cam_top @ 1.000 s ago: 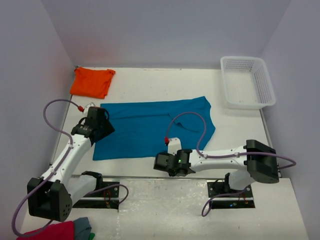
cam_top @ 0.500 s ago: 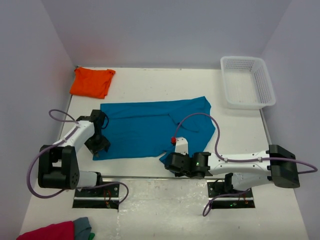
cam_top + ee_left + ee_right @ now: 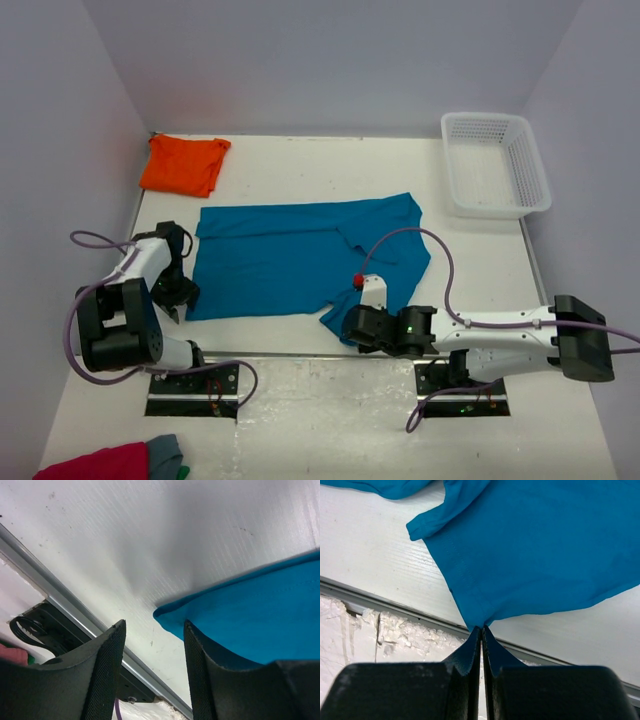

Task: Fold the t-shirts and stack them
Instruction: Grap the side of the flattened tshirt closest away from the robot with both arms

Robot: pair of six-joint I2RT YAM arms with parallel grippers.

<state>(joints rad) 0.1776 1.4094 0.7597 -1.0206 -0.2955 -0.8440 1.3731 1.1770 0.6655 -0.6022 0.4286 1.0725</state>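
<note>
The teal-blue t-shirt [image 3: 290, 255] lies spread over the middle of the table, with its right part folded toward the near edge. My right gripper [image 3: 352, 328] is shut on a near corner of the teal-blue t-shirt [image 3: 530, 555], pinched between my fingertips [image 3: 481, 630]. My left gripper [image 3: 180, 300] is open at the shirt's near left corner [image 3: 172, 617], which lies flat between my fingers [image 3: 107, 670] and is not held. The bright orange t-shirt [image 3: 183, 165] lies folded at the far left corner.
A white plastic basket [image 3: 494, 165] stands at the far right. The table's metal front rail [image 3: 60, 602] runs just beside my left gripper. A crimson-pink cloth [image 3: 95, 463] and a grey cloth [image 3: 165, 452] lie off the table at the near left.
My left gripper has moved from the shirt's left edge toward the near left corner. My right gripper has moved only a little, still holding the shirt.
</note>
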